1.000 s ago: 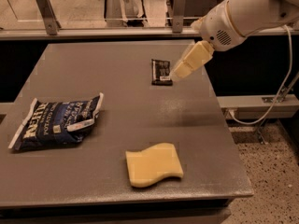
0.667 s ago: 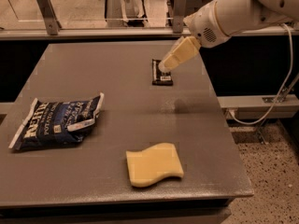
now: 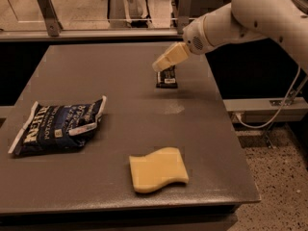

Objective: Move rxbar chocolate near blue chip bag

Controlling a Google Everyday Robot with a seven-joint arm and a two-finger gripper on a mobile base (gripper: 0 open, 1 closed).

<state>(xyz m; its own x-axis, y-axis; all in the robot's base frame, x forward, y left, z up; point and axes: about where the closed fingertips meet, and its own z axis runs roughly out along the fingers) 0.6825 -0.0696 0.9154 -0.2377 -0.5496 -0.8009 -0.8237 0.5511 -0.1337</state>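
Lying flat on the table (image 3: 96, 71), far right: bar (image 3: 166, 78), small black wrapper, white print, long axis running near-to-far. Gripper (image 3: 161, 64) covers its far end; no contact, and can't tell if it's clenched or released. Bag (image 3: 57, 126), blue and crinkled, sits well apart at left.
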